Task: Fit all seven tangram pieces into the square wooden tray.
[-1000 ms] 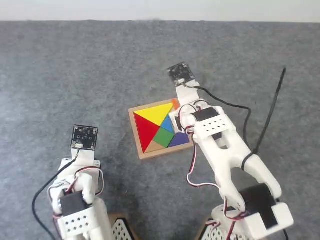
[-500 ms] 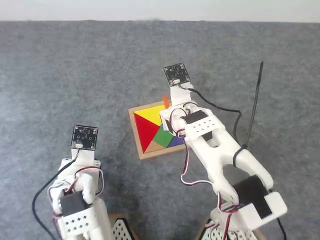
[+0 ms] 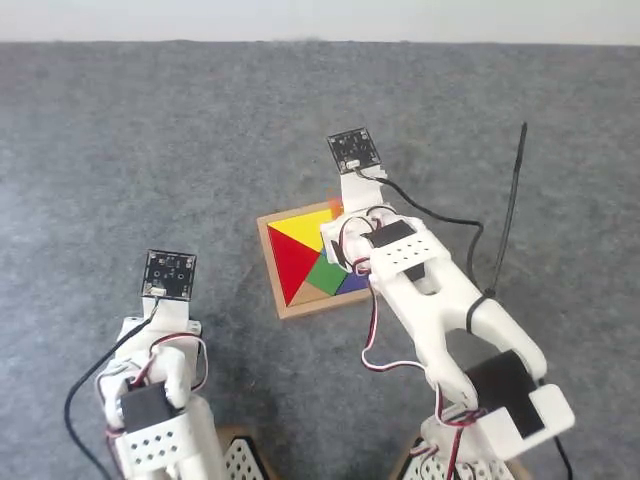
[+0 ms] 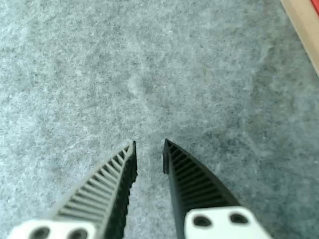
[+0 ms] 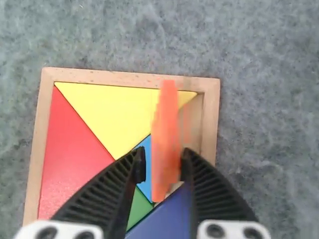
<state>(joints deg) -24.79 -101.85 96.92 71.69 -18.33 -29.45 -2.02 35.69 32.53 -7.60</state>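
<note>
The orange piece (image 5: 166, 139) stands on edge, just let go between the two fingers of the right pincer (image 5: 162, 154). It is over the tray's one bare strip of wood (image 5: 193, 124), along the tray side that faces the desk's right edge. Whether its lower edge touches the wood I cannot tell. From the high view only a sliver of the orange piece (image 3: 335, 207) shows, at the tray corner nearest the desk's far edge.

Beside that strip the other pieces lie flat in the square wooden tray (image 5: 212, 119). The large yellow triangle (image 5: 114, 109) runs along the tray's far side, and the large red triangle (image 5: 67, 154) fills the side toward the desk's left edge. A small light blue piece (image 5: 146, 143) sits just against the orange one. A green piece (image 5: 139, 209) and a dark blue piece (image 5: 169, 214) lie toward the tray's near side.

The tray (image 3: 318, 303) rests about midway across the grey felt desk (image 3: 150, 130), turned slightly askew to the desk's edges. The right arm (image 3: 430, 290) stretches from the near edge out over the tray's right half.

Well apart from the tray, by the near edge toward the left corner, the left arm (image 3: 155, 410) is folded back. The left pincer (image 4: 149, 145) is over bare felt, its ribbed fingers a little parted with nothing between them. A corner of the tray (image 4: 304, 20) shows farther off.
</note>
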